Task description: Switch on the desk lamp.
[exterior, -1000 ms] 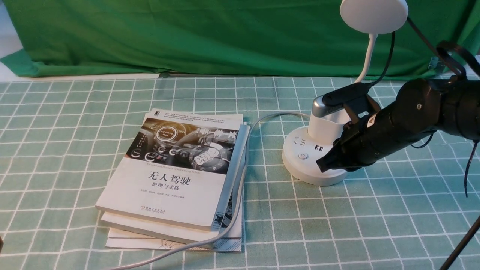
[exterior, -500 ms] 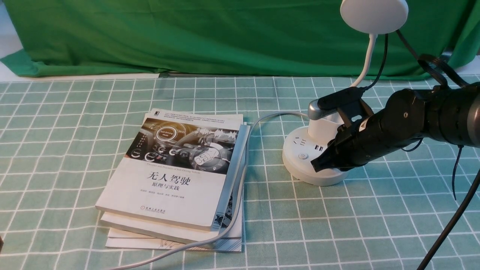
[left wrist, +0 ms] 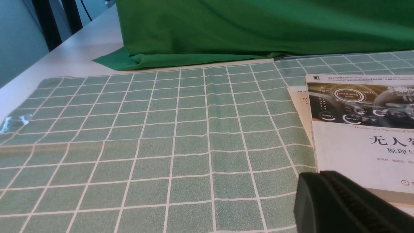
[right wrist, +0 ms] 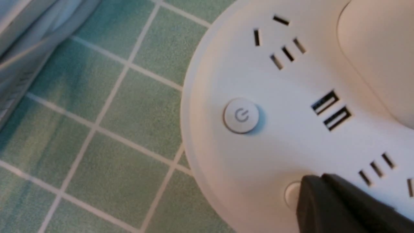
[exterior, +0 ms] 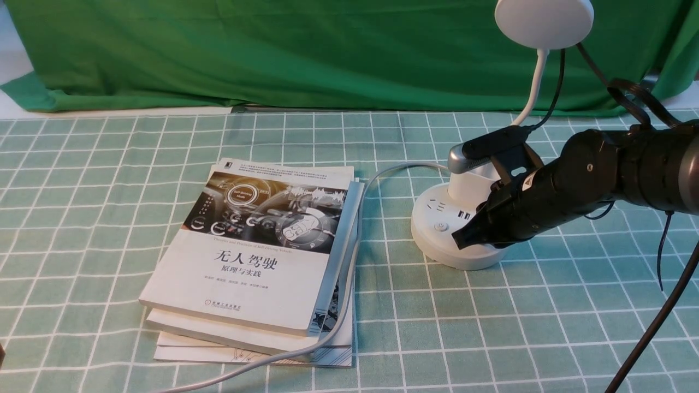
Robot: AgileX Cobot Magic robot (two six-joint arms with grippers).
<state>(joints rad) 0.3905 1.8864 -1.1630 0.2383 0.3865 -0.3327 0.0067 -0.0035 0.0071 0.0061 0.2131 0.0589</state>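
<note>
The white desk lamp stands at the right: round disc head (exterior: 544, 22), thin neck (exterior: 532, 93), cup holder (exterior: 469, 188) and puck base (exterior: 431, 232). The head does not look lit. My right gripper (exterior: 457, 240) is shut, its tip lying over the base's front. In the right wrist view the shut tip (right wrist: 305, 191) sits on a small round button (right wrist: 290, 194) and covers most of it. The power-symbol button (right wrist: 241, 115) is apart from it and uncovered. My left gripper (left wrist: 318, 181) is shut and empty, by the book's corner.
A stack of books (exterior: 256, 256) lies left of the lamp, also in the left wrist view (left wrist: 355, 145). The lamp's grey cable (exterior: 349, 262) runs along the books' right edge to the table front. Green cloth (exterior: 273, 54) hangs behind. Black cables (exterior: 650, 327) hang at right.
My right gripper has moved left and a little lower over the lamp base; in the last half second it has barely moved. The lamp head looks the same.
</note>
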